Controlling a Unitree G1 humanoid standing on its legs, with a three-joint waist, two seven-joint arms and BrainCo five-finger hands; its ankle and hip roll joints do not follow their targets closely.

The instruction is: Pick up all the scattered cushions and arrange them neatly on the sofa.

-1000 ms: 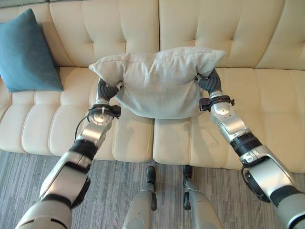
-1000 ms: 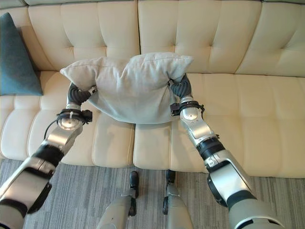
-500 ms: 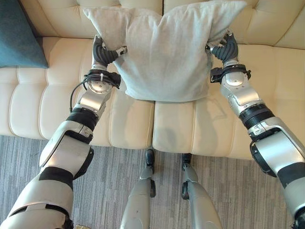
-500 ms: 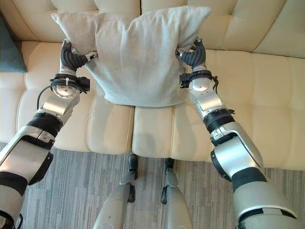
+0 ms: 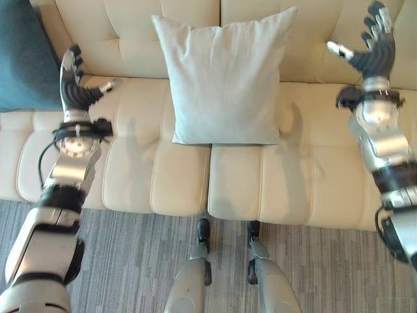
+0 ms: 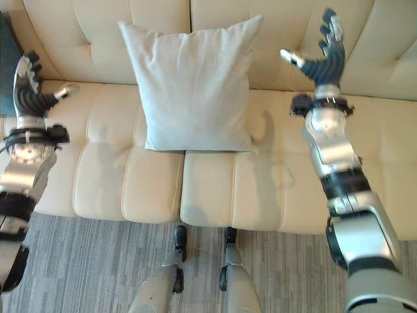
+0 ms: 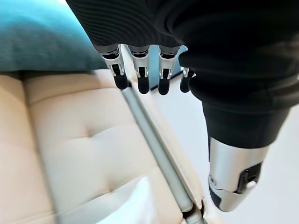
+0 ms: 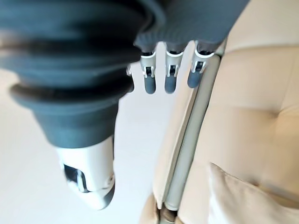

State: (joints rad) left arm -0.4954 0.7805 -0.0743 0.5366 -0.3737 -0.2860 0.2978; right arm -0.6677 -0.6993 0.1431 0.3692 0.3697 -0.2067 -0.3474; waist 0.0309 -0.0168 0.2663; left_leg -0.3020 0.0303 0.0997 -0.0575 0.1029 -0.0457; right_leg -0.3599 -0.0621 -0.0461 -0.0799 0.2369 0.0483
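Observation:
A light grey cushion (image 5: pixel 223 78) stands upright against the back of the cream sofa (image 5: pixel 306 176), centred over the seam between two seat pads. My left hand (image 5: pixel 73 81) is raised well to the cushion's left, open with straight fingers and nothing in it. My right hand (image 5: pixel 373 45) is raised off to the cushion's right, also open and empty. Neither hand touches the cushion. A teal cushion (image 5: pixel 25 59) leans at the sofa's left end, just beyond my left hand; it also shows in the left wrist view (image 7: pixel 42 37).
Grey patterned carpet (image 5: pixel 130 261) runs along the front of the sofa. The seat pads to the right of the grey cushion are bare, as is the pad between it and the teal cushion.
Both hands let go of the grey cushion, opened and swung outward to either side. The cushion now rests upright against the sofa back on its own.

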